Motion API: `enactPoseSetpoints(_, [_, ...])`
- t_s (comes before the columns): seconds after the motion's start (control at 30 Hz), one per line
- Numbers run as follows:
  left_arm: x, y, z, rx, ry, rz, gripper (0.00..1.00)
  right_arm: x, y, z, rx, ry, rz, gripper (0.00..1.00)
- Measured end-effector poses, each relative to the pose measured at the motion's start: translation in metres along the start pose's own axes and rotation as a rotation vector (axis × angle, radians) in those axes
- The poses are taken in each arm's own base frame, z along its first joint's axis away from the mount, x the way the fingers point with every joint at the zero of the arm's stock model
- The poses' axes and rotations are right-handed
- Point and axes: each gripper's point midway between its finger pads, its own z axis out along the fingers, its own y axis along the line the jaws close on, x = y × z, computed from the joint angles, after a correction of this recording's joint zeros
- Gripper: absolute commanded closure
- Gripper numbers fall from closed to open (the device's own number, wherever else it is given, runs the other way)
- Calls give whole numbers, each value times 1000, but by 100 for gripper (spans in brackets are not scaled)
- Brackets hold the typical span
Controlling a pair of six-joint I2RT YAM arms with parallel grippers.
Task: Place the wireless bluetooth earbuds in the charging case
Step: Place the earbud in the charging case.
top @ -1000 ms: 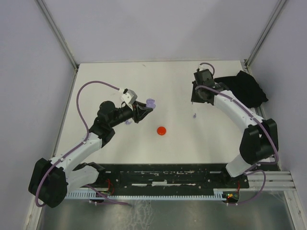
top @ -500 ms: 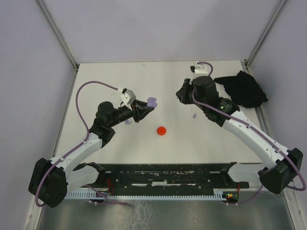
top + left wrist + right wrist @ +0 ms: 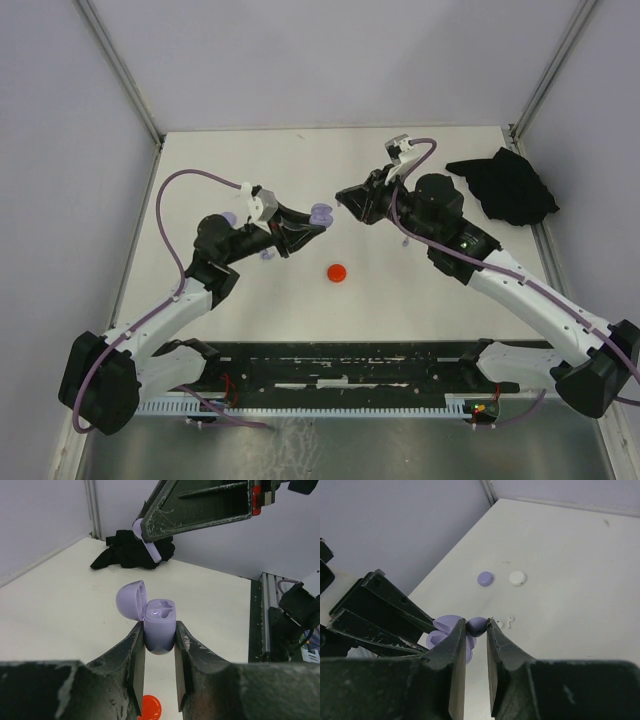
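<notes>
left gripper (image 3: pixel 159 632) is closed on the open lilac case (image 3: pixel 160 617), held above the worktop (image 3: pixel 300 170) with its lid tipped back and two sockets showing. right gripper (image 3: pixel 476 631), nearly shut, pinches a lilac earbud (image 3: pixel 476 626) just above the case. a red disc (image 3: pixel 337 272) lies near below; lilac disc (image 3: pixel 485 578) and white disc (image 3: pixel 517 578) sit side by side on the worktop, with a black cloth (image 3: pixel 505 185) far right.
</notes>
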Motion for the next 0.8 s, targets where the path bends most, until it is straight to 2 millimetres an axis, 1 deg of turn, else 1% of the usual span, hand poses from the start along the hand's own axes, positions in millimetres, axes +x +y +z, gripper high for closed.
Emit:
enactPoseSetpoints(0.2, [-10,-7,1,34,-35,0,97,6,18,2,-104,-11,-20,78])
enactPoseSetpoints(0.4, [-20,-9,2,41,-73,-8,97,4,31,3,-169,-36,-27,78])
enactPoseSetpoints(0.63, [-26,-10,2,39,-102,-16,97,7,40,2,-214,-44,-32,79])
enactPoseSetpoints(0.8, [-27,-7,2,21,-109,-31,97,7,44,2,-232,-48,-34,79])
